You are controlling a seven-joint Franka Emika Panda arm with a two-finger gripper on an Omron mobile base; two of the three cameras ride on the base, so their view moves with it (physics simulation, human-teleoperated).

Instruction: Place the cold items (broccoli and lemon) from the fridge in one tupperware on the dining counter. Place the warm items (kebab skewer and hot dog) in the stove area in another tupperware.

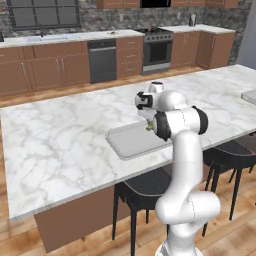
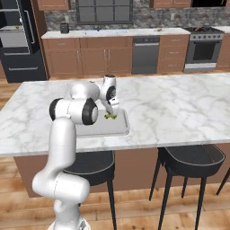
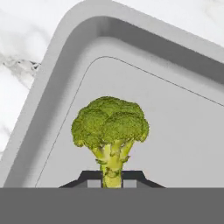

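Broccoli (image 3: 110,127) clamped by the stem between fingers (image 3: 92,180), head pointing sideways over the tub (image 3: 57,78) on the table (image 1: 60,140).

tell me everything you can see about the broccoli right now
The broccoli is one floret with a rounded, bumpy dark green crown on a pale yellow-green stalk that forks under the head. The gripper is shut on the stalk's base, its dark fingertips on either side. It hangs over the inside of the grey tupperware on the marble dining counter. Whether it touches the container floor cannot be told. From the right base view it shows as a small green spot under the hand.
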